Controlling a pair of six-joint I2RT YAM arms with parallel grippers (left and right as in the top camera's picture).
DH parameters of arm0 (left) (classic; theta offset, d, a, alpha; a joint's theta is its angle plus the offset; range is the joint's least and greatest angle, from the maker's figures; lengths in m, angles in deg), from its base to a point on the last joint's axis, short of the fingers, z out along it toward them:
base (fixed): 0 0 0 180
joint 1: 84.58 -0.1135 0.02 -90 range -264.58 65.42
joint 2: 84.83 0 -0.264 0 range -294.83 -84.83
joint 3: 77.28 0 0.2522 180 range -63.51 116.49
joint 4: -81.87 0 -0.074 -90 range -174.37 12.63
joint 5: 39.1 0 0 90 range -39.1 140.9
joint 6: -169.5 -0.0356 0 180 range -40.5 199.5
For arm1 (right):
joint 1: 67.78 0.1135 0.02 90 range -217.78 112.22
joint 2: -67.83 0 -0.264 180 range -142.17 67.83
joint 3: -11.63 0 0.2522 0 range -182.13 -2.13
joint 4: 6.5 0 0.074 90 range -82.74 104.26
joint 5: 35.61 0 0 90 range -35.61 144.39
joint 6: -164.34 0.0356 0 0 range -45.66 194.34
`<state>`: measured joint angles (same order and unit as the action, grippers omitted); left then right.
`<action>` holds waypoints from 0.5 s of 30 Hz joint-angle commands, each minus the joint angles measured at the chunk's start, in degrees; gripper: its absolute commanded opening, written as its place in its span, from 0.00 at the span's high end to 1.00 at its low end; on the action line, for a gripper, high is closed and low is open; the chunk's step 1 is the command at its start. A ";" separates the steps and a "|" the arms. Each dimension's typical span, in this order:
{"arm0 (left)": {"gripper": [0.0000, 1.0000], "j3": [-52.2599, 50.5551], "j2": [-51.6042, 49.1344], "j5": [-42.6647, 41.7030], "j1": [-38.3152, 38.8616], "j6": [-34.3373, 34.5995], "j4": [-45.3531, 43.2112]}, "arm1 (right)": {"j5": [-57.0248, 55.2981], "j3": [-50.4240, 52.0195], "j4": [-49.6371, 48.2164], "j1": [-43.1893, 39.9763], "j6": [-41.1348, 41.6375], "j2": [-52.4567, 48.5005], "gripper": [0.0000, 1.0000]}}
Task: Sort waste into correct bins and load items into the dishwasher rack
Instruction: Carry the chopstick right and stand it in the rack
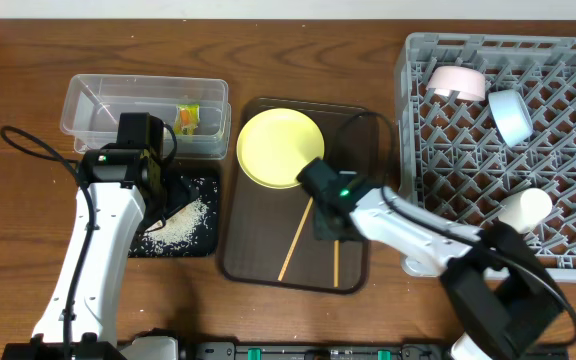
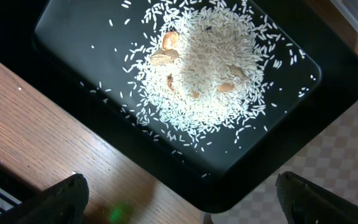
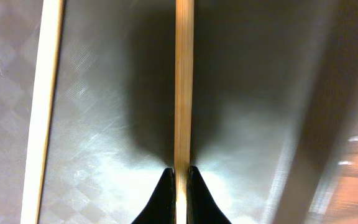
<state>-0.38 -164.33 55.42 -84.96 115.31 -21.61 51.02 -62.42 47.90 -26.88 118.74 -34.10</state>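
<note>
My right gripper [image 3: 181, 177] is shut on one wooden chopstick [image 3: 183, 93] lying on the dark brown serving tray [image 1: 258, 240]. The second chopstick [image 3: 42, 106] lies to its left. In the overhead view the right gripper [image 1: 330, 222] is just below the yellow-green plate [image 1: 280, 147]. My left gripper [image 2: 188, 202] is open and empty above the black tray [image 2: 73, 37], which holds a heap of rice crumbs [image 2: 204, 68]. The snack wrapper [image 1: 188, 118] lies in the clear tub [image 1: 98, 105]. A pale bowl [image 1: 456, 82], a light blue bowl [image 1: 513, 115] and a white cup [image 1: 523, 210] sit in the grey rack [image 1: 408, 90]. The white scrap is out of view.
The clear tub stands behind the black tray at the far left. The brown serving tray lies between the black tray and the rack. A few tan nut-like bits [image 2: 166, 53] lie in the rice. Loose grains are scattered over the black tray's floor.
</note>
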 commanded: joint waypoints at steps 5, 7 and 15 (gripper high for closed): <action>0.01 0.68 -0.35 0.92 -0.31 -0.15 0.20 | 0.87 -3.76 4.61 -8.63 -12.98 15.04 0.99; 0.01 0.70 -0.35 0.92 -0.31 -0.15 0.20 | 0.98 -3.91 5.62 -10.86 -15.67 18.43 0.99; 0.01 0.70 -0.35 0.92 -0.31 -0.15 0.15 | 1.40 -3.89 11.06 -23.41 -25.57 25.62 0.99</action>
<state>-0.38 -164.33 55.42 -84.96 115.31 -21.61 52.15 -65.78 58.11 -46.51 99.51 -8.42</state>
